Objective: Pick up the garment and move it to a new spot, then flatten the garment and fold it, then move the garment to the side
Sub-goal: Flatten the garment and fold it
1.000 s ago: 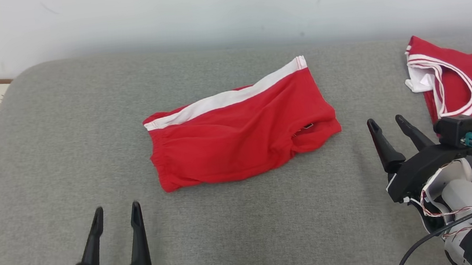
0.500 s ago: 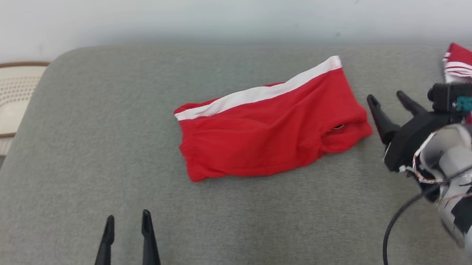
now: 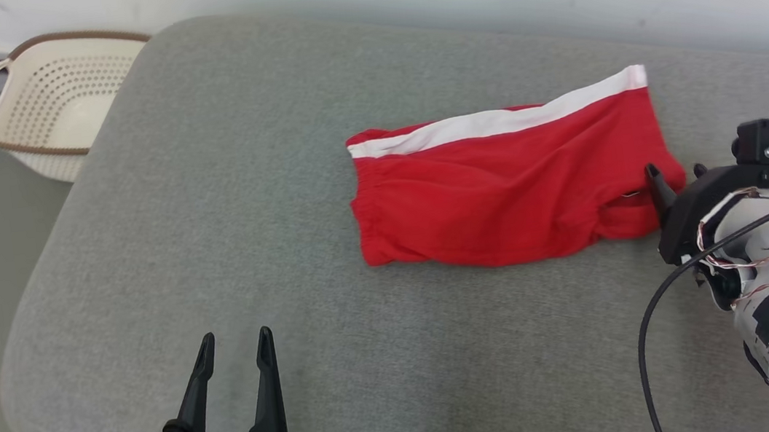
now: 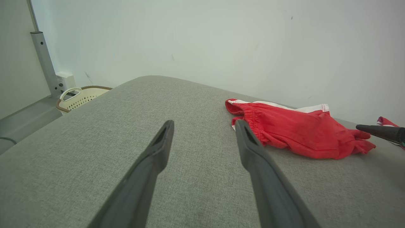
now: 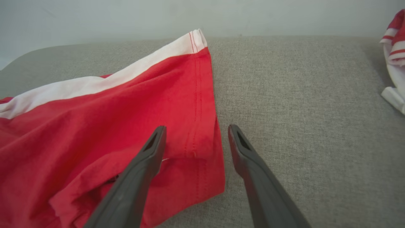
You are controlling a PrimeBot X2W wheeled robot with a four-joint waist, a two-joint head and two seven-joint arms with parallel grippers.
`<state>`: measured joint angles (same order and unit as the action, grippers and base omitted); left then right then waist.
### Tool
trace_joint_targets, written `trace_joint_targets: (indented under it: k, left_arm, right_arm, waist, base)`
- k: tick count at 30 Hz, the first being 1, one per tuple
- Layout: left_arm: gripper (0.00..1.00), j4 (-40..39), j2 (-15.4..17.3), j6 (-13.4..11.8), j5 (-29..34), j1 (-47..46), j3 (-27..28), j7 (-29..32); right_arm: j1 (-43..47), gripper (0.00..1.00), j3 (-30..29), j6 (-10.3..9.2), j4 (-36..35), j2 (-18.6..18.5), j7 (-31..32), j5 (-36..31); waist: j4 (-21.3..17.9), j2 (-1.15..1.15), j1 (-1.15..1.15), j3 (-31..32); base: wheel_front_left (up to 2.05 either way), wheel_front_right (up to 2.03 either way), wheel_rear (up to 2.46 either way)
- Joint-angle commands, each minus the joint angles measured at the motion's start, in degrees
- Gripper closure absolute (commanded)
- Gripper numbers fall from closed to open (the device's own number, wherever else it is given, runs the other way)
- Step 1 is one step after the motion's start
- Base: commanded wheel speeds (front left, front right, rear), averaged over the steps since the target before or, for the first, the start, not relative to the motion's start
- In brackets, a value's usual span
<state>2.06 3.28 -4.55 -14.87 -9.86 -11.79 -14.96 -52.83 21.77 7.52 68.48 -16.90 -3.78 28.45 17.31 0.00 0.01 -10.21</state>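
Left tool (image 3: 236,335) wide, idle at the near edge of your grey cushion (image 3: 242,189). Red shorts (image 3: 498,187) lie mid-cushion, doubled over (folded or bunched, unclear). Right tool (image 3: 674,170), wide, has closed in within the second; its fingers (image 5: 139,171) now straddle the right hem, so expect a grasp.

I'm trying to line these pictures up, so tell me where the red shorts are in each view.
Head view: shorts right of centre on the grey cushion.
Left wrist view: shorts at right, beyond the open left claw.
Right wrist view: shorts across the left half, leg hem just ahead of the open right claw.
Shared landmark: the white stripe along the shorts' far edge.
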Motion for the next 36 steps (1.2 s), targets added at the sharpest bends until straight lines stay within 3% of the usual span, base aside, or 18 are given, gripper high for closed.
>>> trace_joint_targets:
  k: [1,15,16,17,18,28,36]
  left_arm:
    - [0.0,0.53,-0.01,0.3,0.43,-0.57,-0.02,-0.28]
    - [0.0,1.02,-0.31,0.79,1.24,0.05,1.58,-0.28]
    - [0.0,1.08,-0.31,0.88,1.24,-0.07,1.48,-0.28]
    - [0.0,1.19,-0.3,0.93,1.23,-0.17,1.38,-0.28]
    - [0.0,1.33,-0.32,1.07,1.22,-0.24,1.25,-0.28]
    - [0.0,2.97,-0.34,1.47,1.85,1.72,2.23,-0.28]
    - [0.0,4.19,-0.31,2.86,2.38,5.43,3.33,-0.28]
  right_arm:
    - [-0.82,0.0,-0.17,-0.05,1.17,-0.11,-0.15,-0.26]
    - [1.03,0.0,-1.64,-0.05,5.16,2.52,1.56,-0.34]
    - [0.88,0.54,-1.75,-0.05,5.15,2.77,1.1,-0.2]
    - [0.89,0.89,-1.72,-0.05,5.16,3.1,0.78,-0.11]
    - [0.97,1.0,-1.7,-0.05,5.18,3.28,0.59,0.02]
    - [4.36,1.0,-1.38,-0.05,3.16,5.02,-5.07,2.68]
    - [14.32,1.0,2.84,-0.05,-4.56,6.66,-7.78,7.57]
  waist:
    - [1.43,0.0,-0.01,-1.05]
    - [0.01,0.0,-0.01,-0.11]
    - [0.05,0.0,-0.01,-0.12]
    - [0.08,0.0,-0.01,-0.13]
    - [0.13,0.0,-0.01,-0.12]
    - [-0.49,0.0,-0.01,2.87]
    - [-3.65,0.0,-0.01,8.01]
  base:
    - [0.0,0.0,0.0]
    - [0.0,0.0,0.0]
    - [0.0,0.0,0.0]
    - [0.0,0.0,0.0]
    - [0.0,0.0,0.0]
    - [0.0,0.0,0.0]
    - [0.0,0.0,0.0]
